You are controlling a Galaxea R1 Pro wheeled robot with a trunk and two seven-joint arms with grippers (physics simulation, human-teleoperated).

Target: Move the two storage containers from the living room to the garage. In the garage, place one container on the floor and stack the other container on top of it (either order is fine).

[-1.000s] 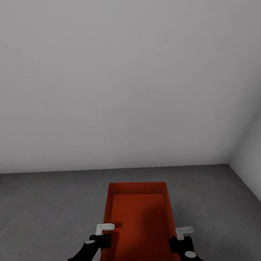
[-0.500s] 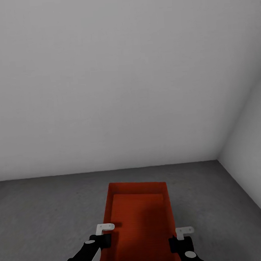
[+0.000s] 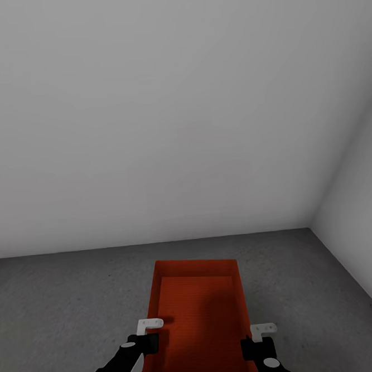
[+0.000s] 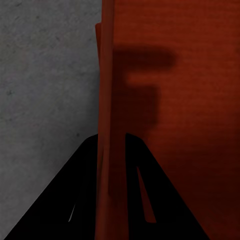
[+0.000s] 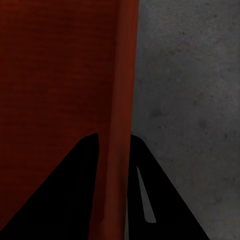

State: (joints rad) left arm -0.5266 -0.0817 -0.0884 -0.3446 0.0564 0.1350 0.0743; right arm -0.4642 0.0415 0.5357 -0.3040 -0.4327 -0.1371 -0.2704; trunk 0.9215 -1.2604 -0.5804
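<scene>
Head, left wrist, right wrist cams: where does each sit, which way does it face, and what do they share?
Head view: on the robot's head, facing forward and down at the orange-red container, the concrete floor and the white wall; both forearms show, left end effector and right end effector.
Left wrist view: near the left end effector, looking along its black fingers, which straddle one container wall.
Right wrist view: near the right end effector, fingers astride the opposite wall.
Shared: all see the same container over grey floor.

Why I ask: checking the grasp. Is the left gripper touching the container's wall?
Touching. In the left wrist view, the left gripper has its two fingers straddling the container wall with no gap showing at the left-hand finger.
</scene>
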